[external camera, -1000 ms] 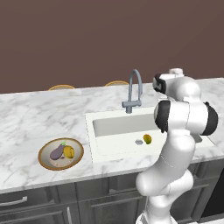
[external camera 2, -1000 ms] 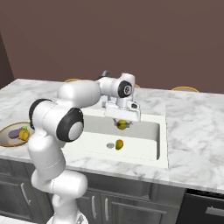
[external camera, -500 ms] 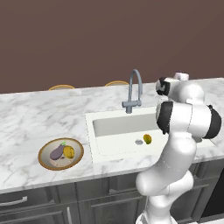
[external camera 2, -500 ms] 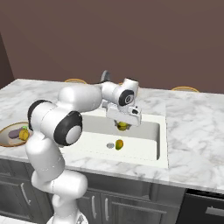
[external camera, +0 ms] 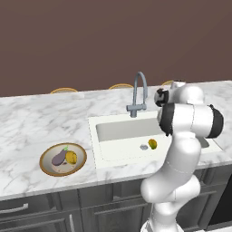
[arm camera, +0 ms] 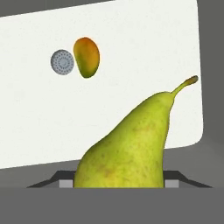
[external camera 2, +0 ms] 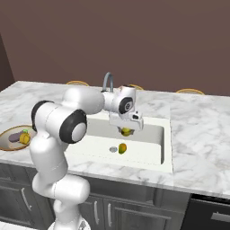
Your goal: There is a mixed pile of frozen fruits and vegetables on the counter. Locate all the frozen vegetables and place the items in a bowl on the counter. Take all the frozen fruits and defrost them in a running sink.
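One mango [arm camera: 86, 57] already lay beside the drain [arm camera: 62, 61]; the gripper [external camera 2: 127, 130], jaws clamping a pear [arm camera: 131, 144], had swung lower over the sink [external camera 2: 152, 148].

**Camera setup**

Two base views behind the arm, left and right, facing forward and down, mid-range; both sharing worktop [external camera: 36, 122], sink [external camera: 122, 131] and bowl [external camera 2: 6, 134]. Hand view close, looking down into sink basin [arm camera: 131, 52].

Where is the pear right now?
The pear is held in the gripper above the sink, just up from the orange-green fruit lying beside the drain.
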